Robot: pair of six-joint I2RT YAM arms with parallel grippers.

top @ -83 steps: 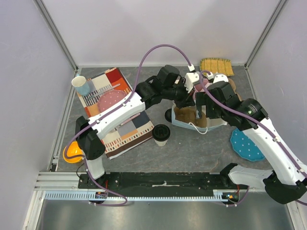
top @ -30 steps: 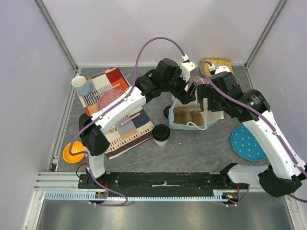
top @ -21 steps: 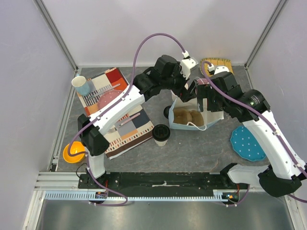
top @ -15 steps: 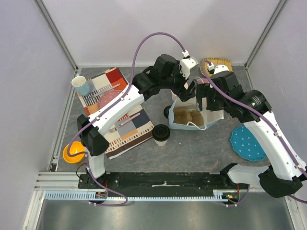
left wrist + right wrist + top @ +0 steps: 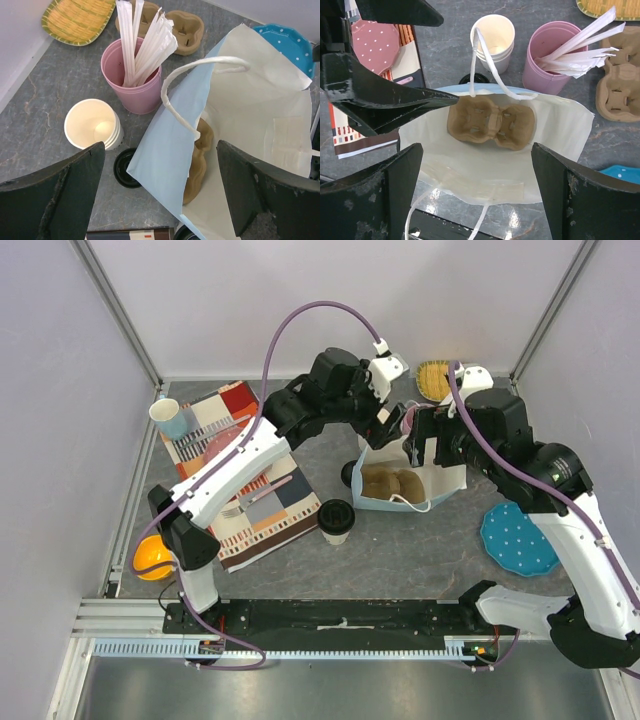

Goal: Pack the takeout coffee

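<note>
The takeout coffee (image 5: pixel 336 521), a small white cup with a black lid, stands on the table in front of the light-blue paper bag (image 5: pixel 400 503). The bag stands upright and open, with a brown cup carrier (image 5: pixel 491 121) at its bottom. My left gripper (image 5: pixel 385 426) hangs open over the bag's back-left rim; in the left wrist view the bag's blue wall (image 5: pixel 165 150) lies between its wide jaws (image 5: pixel 160 195). My right gripper (image 5: pixel 425 446) is open and empty above the bag's mouth (image 5: pixel 477 195).
Behind the bag stand a stack of lidless white cups (image 5: pixel 92 122), a pink cup of wrapped straws (image 5: pixel 132 75) and a loose black lid (image 5: pixel 127 167). Spare carriers (image 5: pixel 620 85), a bamboo tray (image 5: pixel 435 378), a blue plate (image 5: pixel 515 540), a patterned cloth mat, a blue-banded cup (image 5: pixel 170 418) and an orange bowl (image 5: pixel 150 558) surround them.
The bag stayed standing upright and open. In the last second the left gripper drew back and to the left, and the right arm lifted and shifted right.
</note>
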